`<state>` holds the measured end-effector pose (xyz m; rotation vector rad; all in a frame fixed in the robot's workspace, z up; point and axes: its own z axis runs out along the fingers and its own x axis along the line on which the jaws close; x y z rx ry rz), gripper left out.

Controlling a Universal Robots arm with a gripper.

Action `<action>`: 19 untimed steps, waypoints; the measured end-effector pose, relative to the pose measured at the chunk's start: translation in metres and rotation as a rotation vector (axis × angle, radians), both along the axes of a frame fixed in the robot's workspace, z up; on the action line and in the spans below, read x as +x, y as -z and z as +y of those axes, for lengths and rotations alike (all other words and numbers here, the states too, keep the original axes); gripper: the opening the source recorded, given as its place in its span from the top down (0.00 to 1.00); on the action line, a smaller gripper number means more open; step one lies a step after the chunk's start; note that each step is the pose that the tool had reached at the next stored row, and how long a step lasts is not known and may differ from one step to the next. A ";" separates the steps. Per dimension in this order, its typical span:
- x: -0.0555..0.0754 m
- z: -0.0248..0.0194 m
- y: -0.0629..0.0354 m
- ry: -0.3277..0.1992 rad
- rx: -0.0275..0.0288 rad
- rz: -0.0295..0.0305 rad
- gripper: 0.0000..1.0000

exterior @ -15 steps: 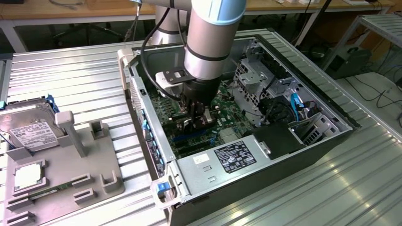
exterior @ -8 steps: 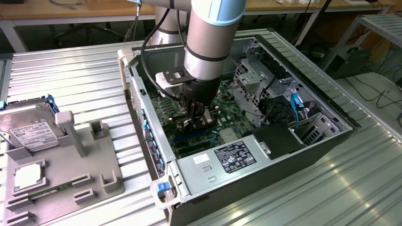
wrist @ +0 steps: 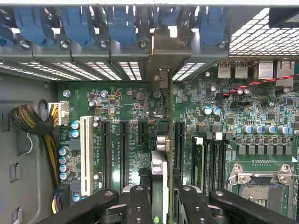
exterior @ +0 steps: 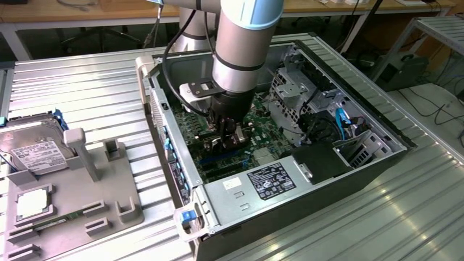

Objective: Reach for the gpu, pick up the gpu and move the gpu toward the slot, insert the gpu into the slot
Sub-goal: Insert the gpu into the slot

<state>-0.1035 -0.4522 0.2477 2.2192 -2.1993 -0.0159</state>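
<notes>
Pincer (wrist: 159, 205) clamped on gpu (wrist: 159, 158), card upright on edge over green motherboard (wrist: 135, 116) inside open computer case (exterior: 362, 163), bracket end toward rear panel.

Ribbed metal tabletop (exterior: 80, 92); wooden desks (exterior: 87, 16) and cables (exterior: 435, 111) behind.

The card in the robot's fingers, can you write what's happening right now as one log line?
gripper: shut on card | card: held on edge over green board | place: inside computer case | seated: cannot tell
</notes>
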 end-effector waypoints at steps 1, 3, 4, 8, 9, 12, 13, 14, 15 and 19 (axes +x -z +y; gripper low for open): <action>0.000 0.0000 0.0000 0.000 0.0000 0.0000 0.73; 0.000 0.0000 0.0000 0.000 0.0001 0.0000 0.73; 0.000 0.0000 0.0000 0.000 0.0001 0.0000 0.73; 0.000 0.0000 0.0000 0.000 0.0009 -0.0001 0.73; 0.000 0.0000 -0.0004 0.000 0.0013 -0.0001 0.73; 0.000 0.0002 -0.0046 0.000 0.0030 -0.0008 0.73; -0.001 0.0001 -0.0051 0.000 0.0019 -0.0003 0.73; -0.001 0.0000 -0.0052 0.000 0.0016 -0.0001 0.73; -0.001 0.0000 -0.0053 0.000 0.0016 -0.0001 0.73; -0.001 0.0000 -0.0053 0.000 0.0016 -0.0001 0.73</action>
